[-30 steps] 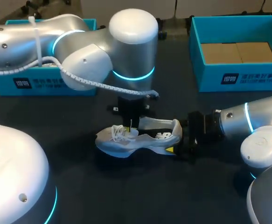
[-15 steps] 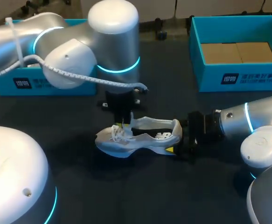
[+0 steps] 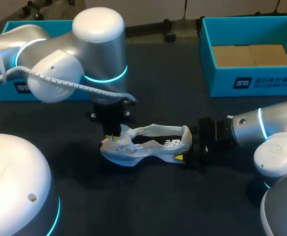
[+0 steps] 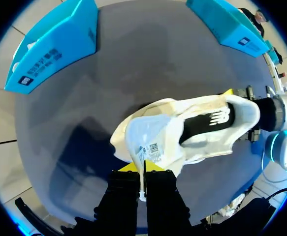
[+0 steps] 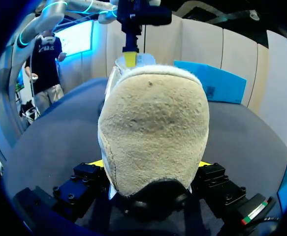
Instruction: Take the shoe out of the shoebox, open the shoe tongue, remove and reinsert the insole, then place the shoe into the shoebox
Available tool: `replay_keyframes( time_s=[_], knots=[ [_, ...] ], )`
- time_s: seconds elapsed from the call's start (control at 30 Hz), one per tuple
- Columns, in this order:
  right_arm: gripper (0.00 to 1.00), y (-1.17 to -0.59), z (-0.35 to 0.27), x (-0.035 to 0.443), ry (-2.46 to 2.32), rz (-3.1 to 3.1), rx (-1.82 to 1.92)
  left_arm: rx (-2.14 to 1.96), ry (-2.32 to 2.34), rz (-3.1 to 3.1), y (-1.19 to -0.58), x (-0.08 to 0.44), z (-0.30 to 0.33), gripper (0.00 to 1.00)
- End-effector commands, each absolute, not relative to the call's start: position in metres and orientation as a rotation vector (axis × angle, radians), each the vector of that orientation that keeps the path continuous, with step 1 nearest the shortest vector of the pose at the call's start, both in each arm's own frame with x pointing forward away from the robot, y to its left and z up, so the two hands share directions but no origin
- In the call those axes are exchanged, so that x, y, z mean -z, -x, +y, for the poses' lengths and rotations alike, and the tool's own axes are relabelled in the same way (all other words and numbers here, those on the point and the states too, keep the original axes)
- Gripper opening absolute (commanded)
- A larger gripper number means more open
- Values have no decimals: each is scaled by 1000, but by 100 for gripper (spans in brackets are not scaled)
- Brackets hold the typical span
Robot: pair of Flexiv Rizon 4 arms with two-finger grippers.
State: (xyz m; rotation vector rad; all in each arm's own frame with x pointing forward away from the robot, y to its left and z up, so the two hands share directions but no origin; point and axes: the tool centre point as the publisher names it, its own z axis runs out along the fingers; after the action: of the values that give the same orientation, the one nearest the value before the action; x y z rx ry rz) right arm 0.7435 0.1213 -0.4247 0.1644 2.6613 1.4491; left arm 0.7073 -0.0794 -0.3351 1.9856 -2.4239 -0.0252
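- Two end effectors work on the shoe point(image 3: 148, 145), which sits upright mid-desk point(image 3: 148, 201), out of the shoebox point(image 3: 251, 81) and well apart from it.
- Right end effector point(image 5: 152, 166) is clamped on the heel point(image 5: 153, 118) from both sides. Its job is to anchor the shoe without crushing the collar.
- Left end effector point(image 4: 142, 168) is clenched on the edge of the tongue point(image 4: 150, 140), which is folded toward the toe.
- Best move: draw the tongue forward and slightly up, slowly, since the pinch is thin and could slip. Open the mouth wide enough to reach the insole, which cannot be clearly made out.

Dark grey table point(image 3: 148, 196), matte surface, possibly cloth-covered, dimly lit
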Motion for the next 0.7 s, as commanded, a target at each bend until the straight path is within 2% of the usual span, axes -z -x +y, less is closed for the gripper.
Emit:
replay_keyframes(
  time_s=[0.03,0.47,0.53,0.57,0.63,0.67,0.7],
  knots=[
    [0,-743,123,426,-166,2661,-1445,11,-1981,-2397,-713,360,-74,0],
    [0,-743,123,426,-166,2661,-1445,61,-1995,-2416,-719,395,-65,0],
    [0,-743,123,426,-166,2661,-1445,53,-1995,-2406,-718,395,-64,29],
    [0,-743,123,426,-166,2661,-1445,50,-1997,-2400,-718,395,-62,40],
    [0,-743,123,426,-166,2661,-1445,41,-2002,-2383,-719,392,-58,52],
    [0,-743,123,426,-166,2661,-1445,30,-2006,-2376,-719,390,-56,65],
    [0,-743,123,426,-166,2661,-1445,20,-2006,-2373,-719,387,-54,72]
  ],
)
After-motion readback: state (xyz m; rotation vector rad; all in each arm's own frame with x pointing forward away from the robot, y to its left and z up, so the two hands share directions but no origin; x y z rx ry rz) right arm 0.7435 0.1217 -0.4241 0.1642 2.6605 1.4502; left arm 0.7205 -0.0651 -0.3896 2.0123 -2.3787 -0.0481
